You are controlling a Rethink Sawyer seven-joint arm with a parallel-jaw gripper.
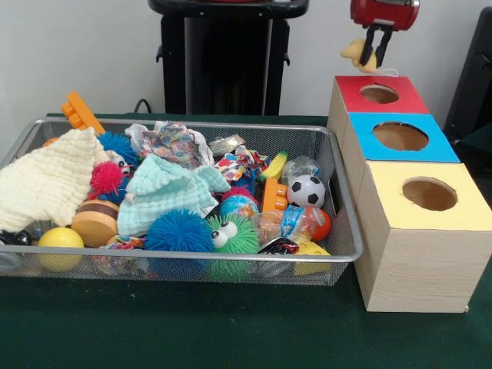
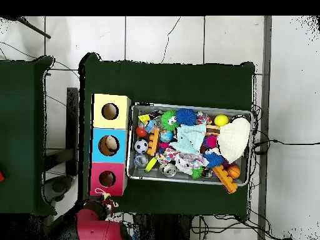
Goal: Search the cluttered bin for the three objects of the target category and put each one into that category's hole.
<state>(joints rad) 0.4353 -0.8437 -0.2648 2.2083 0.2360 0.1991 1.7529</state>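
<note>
A small pale-yellow toy (image 1: 355, 51) hangs clamped between the dark fingers of the gripper (image 1: 377, 52), which sits above and just behind the red-topped box (image 1: 380, 94). The toy's exact kind cannot be told. Seen from overhead, the gripper (image 2: 107, 203) lies just beyond the red box's outer edge, not over its hole.

3 wooden boxes stand touching in 1 row beside the wire bin (image 1: 338, 184): the red-topped one, a blue-topped box (image 1: 400, 137) and a yellow-topped box (image 1: 428, 195), each with 1 round hole in its lid. Something tan shows inside the blue box's hole from overhead.

The bin rests on a dark green table (image 1: 231, 330) and is heaped with clutter: a small soccer ball (image 1: 306, 191), a green fuzzy toy with eyes (image 1: 231, 238), a blue spiky ball (image 1: 178, 231), a yellow ball (image 1: 60, 242), a cream cloth (image 1: 46, 181) and a mint cloth (image 1: 165, 192).
</note>
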